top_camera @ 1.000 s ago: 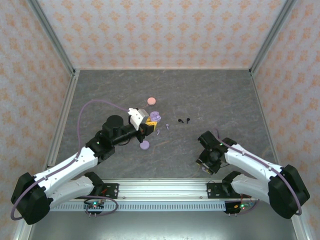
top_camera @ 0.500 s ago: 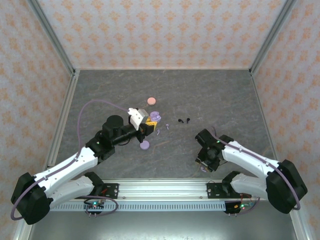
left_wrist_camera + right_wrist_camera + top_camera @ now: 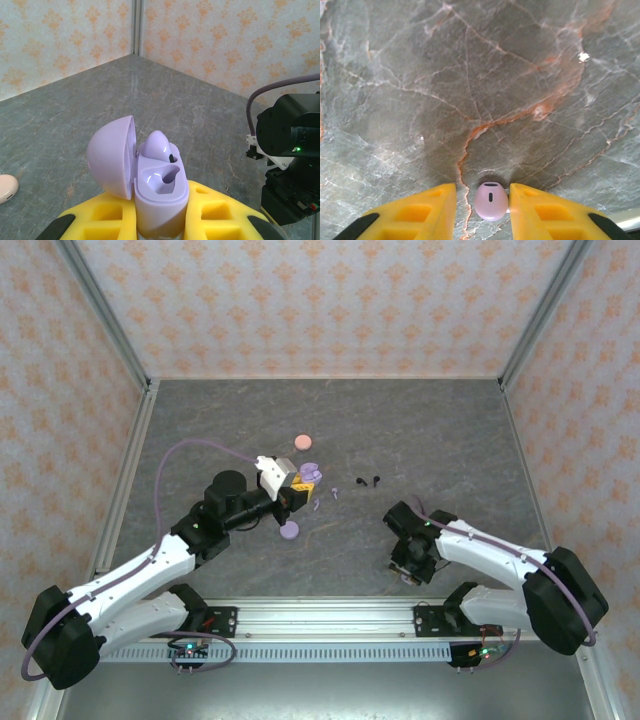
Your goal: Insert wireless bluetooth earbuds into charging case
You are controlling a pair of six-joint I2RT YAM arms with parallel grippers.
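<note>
My left gripper point(image 3: 161, 222) is shut on an open lilac charging case point(image 3: 161, 186), held above the table point(image 3: 440, 430). Its lid point(image 3: 113, 158) stands hinged to the left. One lilac earbud point(image 3: 158, 145) sits in the far socket and the near socket is bare. That same case point(image 3: 310, 473) shows at the left gripper point(image 3: 297, 492) in the top view. My right gripper point(image 3: 482, 200) points straight down at the table. Its fingers straddle a second lilac earbud point(image 3: 491, 201): the right finger touches it and a narrow gap remains on the left. The right gripper point(image 3: 410, 566) hovers near the table's front edge.
Two black earbuds point(image 3: 368, 481) lie mid-table, and small lilac earbuds point(image 3: 335, 493) lie close to the held case. A lilac round case point(image 3: 290, 531) and a pink one point(image 3: 302, 441) rest near the left gripper. The right arm point(image 3: 292, 150) stands well apart from the held case.
The right arm has shifted a little to the left near the front edge. The left arm and its case have not moved.
</note>
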